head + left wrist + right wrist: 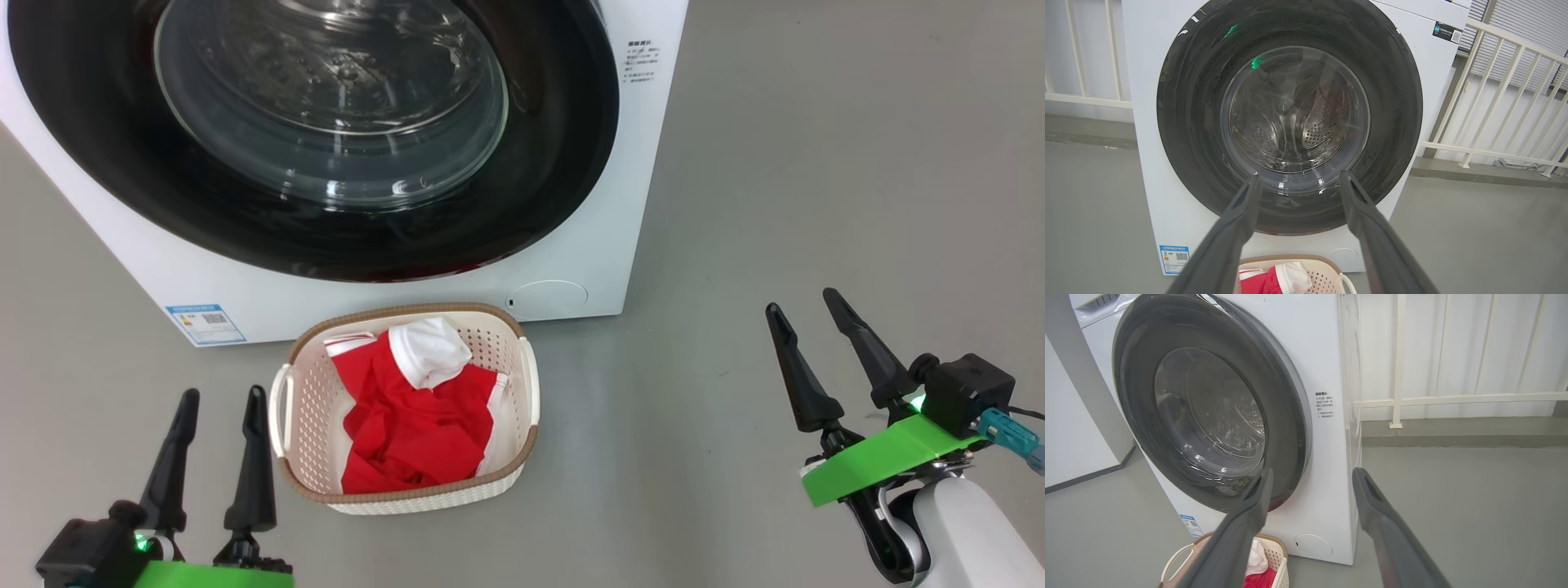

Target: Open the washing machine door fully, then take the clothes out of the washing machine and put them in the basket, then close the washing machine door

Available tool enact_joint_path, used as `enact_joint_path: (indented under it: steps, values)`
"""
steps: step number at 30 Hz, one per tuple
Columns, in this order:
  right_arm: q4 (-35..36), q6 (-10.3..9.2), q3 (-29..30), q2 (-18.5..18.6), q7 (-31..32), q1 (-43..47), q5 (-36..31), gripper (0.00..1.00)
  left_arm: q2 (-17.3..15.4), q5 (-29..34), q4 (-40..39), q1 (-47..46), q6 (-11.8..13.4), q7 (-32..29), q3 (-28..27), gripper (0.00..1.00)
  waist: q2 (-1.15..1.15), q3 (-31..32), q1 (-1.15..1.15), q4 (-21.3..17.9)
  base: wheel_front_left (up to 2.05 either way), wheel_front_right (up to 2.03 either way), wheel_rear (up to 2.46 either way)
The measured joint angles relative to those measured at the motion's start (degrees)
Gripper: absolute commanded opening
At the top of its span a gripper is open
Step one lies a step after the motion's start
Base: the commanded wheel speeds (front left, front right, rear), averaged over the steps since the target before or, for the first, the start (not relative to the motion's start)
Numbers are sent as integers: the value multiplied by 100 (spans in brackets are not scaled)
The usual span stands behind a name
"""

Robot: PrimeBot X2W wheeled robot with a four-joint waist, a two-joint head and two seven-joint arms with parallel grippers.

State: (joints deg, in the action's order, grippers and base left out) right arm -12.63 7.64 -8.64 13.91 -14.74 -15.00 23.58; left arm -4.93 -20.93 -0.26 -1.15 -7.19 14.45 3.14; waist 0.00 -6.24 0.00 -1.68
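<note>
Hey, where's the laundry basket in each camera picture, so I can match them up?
Head view: basket lower centre.
Left wrist view: basket at bottom edge, centre, cut off.
Right wrist view: basket at bottom edge, left of centre.
Shared landmark: round white cap beside it.

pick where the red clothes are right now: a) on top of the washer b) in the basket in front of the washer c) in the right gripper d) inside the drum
B: the red clothes lie in the basket in front of the washing machine, whose door is shut.
</note>
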Motion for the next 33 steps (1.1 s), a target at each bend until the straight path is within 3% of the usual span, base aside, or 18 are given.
enact_joint_path:
  steps: [33]
  values:
    - [-5, 0, 16, -4, 0, 0, -31, 100, -34, -49, 8, -1, 45, 1, 38, 100, 0, 22, 0, 31, 0, 0, 0]
